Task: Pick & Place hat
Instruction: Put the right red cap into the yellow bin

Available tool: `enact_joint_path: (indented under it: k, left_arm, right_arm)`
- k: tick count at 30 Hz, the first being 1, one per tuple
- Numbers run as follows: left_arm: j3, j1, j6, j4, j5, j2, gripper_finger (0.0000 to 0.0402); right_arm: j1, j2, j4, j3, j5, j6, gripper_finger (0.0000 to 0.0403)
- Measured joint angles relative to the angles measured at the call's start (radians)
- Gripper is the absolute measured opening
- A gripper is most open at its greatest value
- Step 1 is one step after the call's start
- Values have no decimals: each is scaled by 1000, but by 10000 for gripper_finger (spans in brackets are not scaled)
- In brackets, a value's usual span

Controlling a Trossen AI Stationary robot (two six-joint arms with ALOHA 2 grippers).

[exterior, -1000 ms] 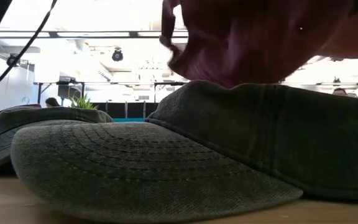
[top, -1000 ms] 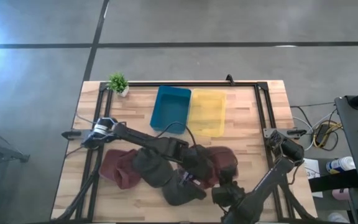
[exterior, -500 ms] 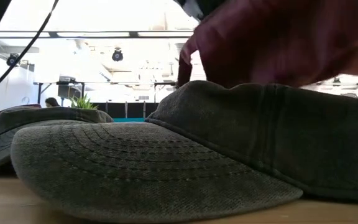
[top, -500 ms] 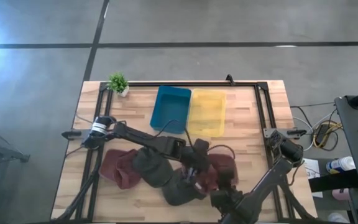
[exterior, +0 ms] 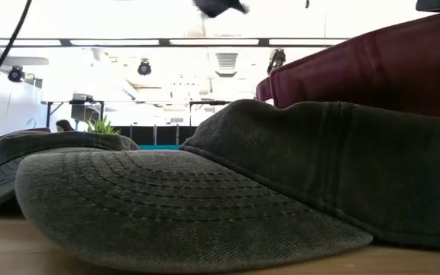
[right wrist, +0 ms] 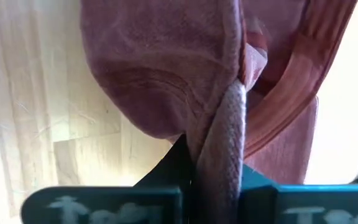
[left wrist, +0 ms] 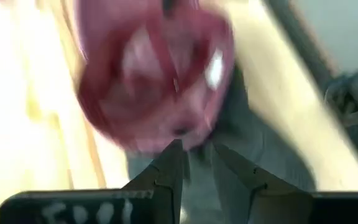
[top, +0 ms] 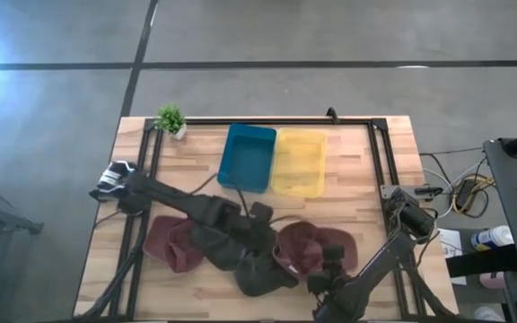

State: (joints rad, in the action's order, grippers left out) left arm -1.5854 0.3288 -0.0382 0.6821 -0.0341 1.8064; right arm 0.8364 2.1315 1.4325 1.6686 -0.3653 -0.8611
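The maroon hat (top: 305,247) is soft, washed-out cloth with visible stitched seams, lying upside down so you look into its hollow from the high view. It sits on the table (top: 366,179) toward the near right, just right of the hat pile, with its edge touching the gray hat (top: 257,269). From above it looks roughly round with its long axis running left to right; I can't really tell which way the brim points.

The right gripper (top: 333,262) is at the hat's near-right edge, and the right wrist view shows its jaws pinched tight on a folded bit of the maroon rim (right wrist: 219,155), fabric bunched up between them. The left gripper (left wrist: 194,163) is over the pile just left of the maroon hat, jaws apart with nothing between them. The left wrist view is too blurry for more.

In the pile there's a second maroon hat (top: 170,244) at the left and another gray hat (top: 215,242) between them. A blue bin (top: 247,158) and a yellow bin (top: 300,161) sit side by side at the far side, with a small plant (top: 170,119) at the far left corner.
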Motion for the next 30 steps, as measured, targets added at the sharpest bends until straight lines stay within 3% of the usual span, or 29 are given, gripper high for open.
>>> enact_joint_path:
  k: [3,6,11,17,25,30]
  left_arm:
    - [140,10,52,-54,-10,-16,78]
    - [262,6,72,-256,-12,-18,78]
    - [327,4,77,-545,-11,24,78]
    - [250,3,19,-598,52,170,78]
    - [-37,4,6,-635,80,374,78]
    - [-149,2,1,-636,80,451,78]
  right_arm:
    - [1,0,-5,0,0,1,13]
    - [1,0,-8,0,-1,25,13]
    - [0,0,-28,0,3,52,13]
    - [-1,0,-54,-1,18,61,13]
    - [-10,0,-91,-1,57,61,13]
    - [-9,0,-94,-1,94,51,13]
